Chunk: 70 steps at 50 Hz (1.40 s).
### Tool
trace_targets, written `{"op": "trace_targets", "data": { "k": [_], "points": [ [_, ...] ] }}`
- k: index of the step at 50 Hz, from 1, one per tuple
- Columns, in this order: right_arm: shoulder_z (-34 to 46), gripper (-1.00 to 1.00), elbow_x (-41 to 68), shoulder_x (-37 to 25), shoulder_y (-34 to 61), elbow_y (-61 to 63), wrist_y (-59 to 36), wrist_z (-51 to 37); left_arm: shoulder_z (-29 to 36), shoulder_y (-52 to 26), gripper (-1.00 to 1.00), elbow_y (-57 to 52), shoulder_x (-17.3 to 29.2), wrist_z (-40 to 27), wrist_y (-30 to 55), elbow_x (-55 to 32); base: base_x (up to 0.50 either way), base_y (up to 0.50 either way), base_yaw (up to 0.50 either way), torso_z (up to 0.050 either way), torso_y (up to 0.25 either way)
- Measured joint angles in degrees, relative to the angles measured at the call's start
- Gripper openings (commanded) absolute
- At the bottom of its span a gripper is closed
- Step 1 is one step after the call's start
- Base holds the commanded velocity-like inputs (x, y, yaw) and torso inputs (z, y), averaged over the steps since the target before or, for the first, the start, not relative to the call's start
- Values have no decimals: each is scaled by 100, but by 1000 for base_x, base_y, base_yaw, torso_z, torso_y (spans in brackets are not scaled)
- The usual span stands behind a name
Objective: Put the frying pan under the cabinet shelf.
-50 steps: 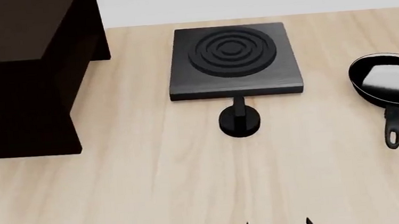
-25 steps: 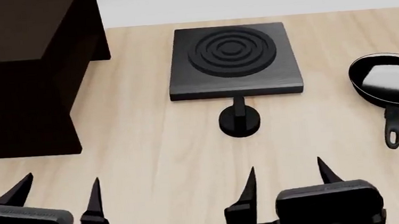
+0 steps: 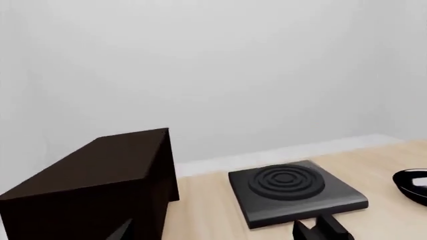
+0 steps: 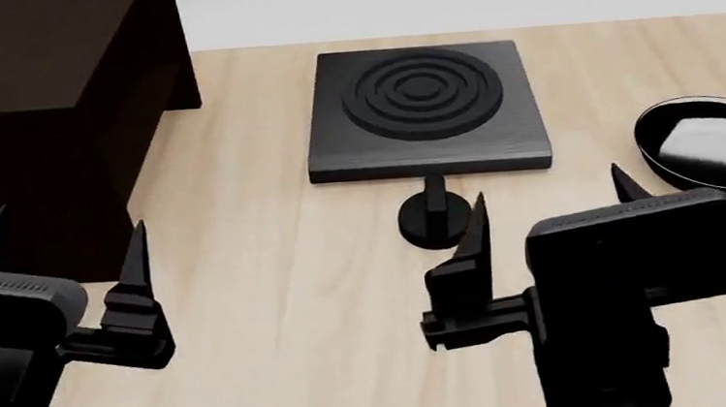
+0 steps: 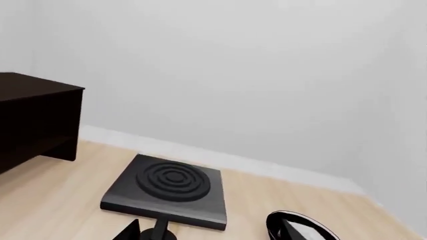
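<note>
The frying pan point(image 4: 707, 145) lies at the table's right side, black with a pale glossy inside; my right arm hides its handle. The pan also shows at the edge of the left wrist view point(image 3: 413, 184) and in the right wrist view point(image 5: 301, 230). The cabinet shelf point(image 4: 39, 122) is a big dark brown block at the far left, also seen from both wrists point(image 3: 100, 180) point(image 5: 33, 120). My right gripper point(image 4: 548, 199) hangs open just left of the pan, holding nothing. The left gripper point(image 4: 61, 237) is open and empty in front of the cabinet.
A square black plate with concentric rings point(image 4: 424, 111) sits in the middle at the back, with a short stem and round black knob point(image 4: 436, 219) at its near side. A white wall runs behind the table's far edge point(image 4: 480, 31).
Both arms have risen into the head view and reached forward over the table. The right arm now covers the pan's handle. The pan, plate and cabinet have not moved.
</note>
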<state>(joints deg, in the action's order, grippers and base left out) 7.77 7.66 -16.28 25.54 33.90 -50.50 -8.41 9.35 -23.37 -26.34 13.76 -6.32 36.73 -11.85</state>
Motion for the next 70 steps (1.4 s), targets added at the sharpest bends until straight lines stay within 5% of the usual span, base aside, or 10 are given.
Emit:
{"op": "trace_targets", "data": {
  "k": [36, 70],
  "points": [
    [310, 100, 71, -258, 1517, 135, -1084, 161, -72, -1390, 100, -316, 73, 17, 1339, -427, 0, 0, 0, 0, 0],
    [634, 100, -70, -449, 1824, 239, -1090, 90, 80, -1596, 100, -677, 133, -88, 1690, -551, 493, -2, 0, 0, 0]
  ]
}}
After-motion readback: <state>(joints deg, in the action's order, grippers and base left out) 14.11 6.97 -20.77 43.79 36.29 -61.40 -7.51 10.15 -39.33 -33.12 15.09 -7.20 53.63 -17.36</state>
